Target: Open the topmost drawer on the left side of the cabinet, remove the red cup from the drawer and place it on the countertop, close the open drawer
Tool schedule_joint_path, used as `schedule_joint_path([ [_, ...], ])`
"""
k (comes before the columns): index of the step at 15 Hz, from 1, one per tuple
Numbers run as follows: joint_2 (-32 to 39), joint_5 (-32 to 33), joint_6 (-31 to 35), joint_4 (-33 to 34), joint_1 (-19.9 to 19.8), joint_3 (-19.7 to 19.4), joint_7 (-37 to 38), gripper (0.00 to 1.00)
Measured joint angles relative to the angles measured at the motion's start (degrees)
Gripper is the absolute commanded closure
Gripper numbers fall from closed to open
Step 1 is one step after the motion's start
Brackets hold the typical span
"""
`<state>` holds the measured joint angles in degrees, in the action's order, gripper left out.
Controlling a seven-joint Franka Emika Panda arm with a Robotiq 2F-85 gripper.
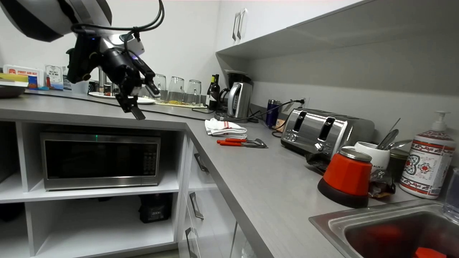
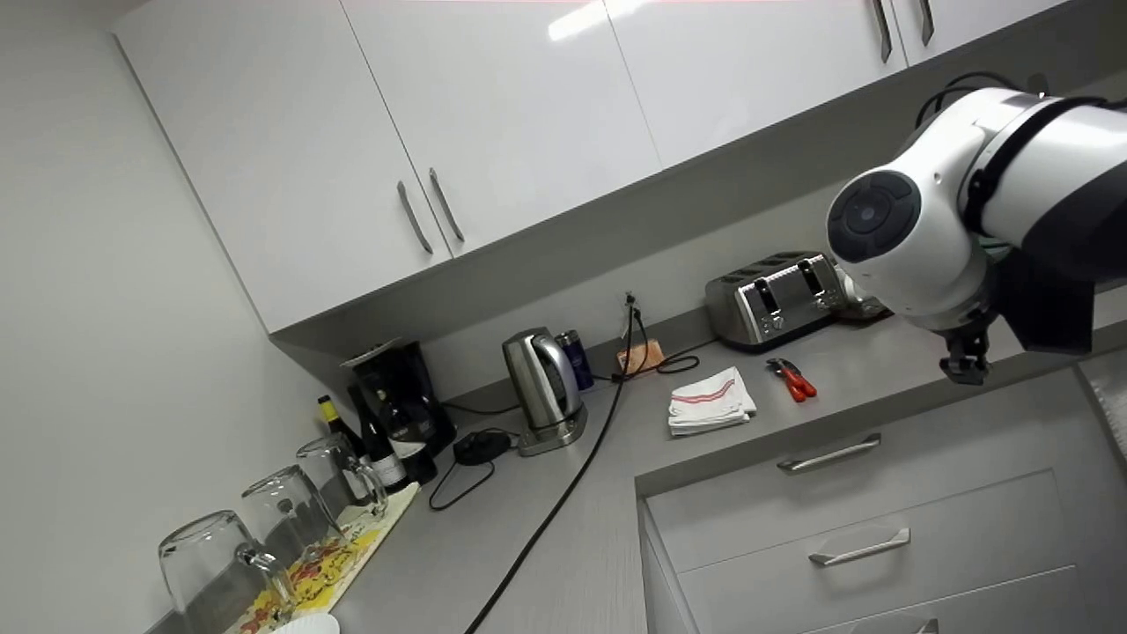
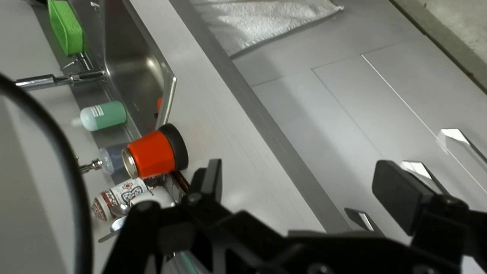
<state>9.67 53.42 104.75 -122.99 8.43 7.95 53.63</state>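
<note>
The gripper (image 1: 146, 103) hangs in the air, fingers (image 3: 213, 180) spread wide with nothing between them. Every drawer front of the cabinet (image 1: 217, 211) in sight looks shut, so the job seems not yet begun. The cup is out of sight; by the task it should lie in the top drawer (image 2: 757, 506); a red piece (image 1: 429, 253) in the sink (image 3: 129, 83) is too cut off to name. The first grasp looks riskiest: the drawer's slim handle (image 2: 832, 453) sits just below the countertop (image 1: 272, 179), so coming in high could strike a finger on that edge, while coming in low could catch the lower handle (image 2: 861, 549). A slanted pull might slip or bind, and a jerk tip the cup. The orange pot (image 1: 348, 175) beside the sink could be mistaken for it, and the towel (image 2: 711, 402) and red-handled tool (image 2: 797, 385) crowd any setting-down spot near them
</note>
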Motion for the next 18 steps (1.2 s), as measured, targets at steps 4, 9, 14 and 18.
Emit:
schedule_joint_path([
  [4,1.43,-0.98,-2.56,0.39,0.39,0.02,-0.05,0.00],
  [9,1.63,0.00,-2.73,0.48,0.56,0.02,-0.10,0.00],
  [14,6.02,8.79,-0.88,-0.01,0.80,-0.17,1.13,0.00],
  [18,11.72,19.11,0.80,0.66,0.80,-1.07,5.26,0.00],
])
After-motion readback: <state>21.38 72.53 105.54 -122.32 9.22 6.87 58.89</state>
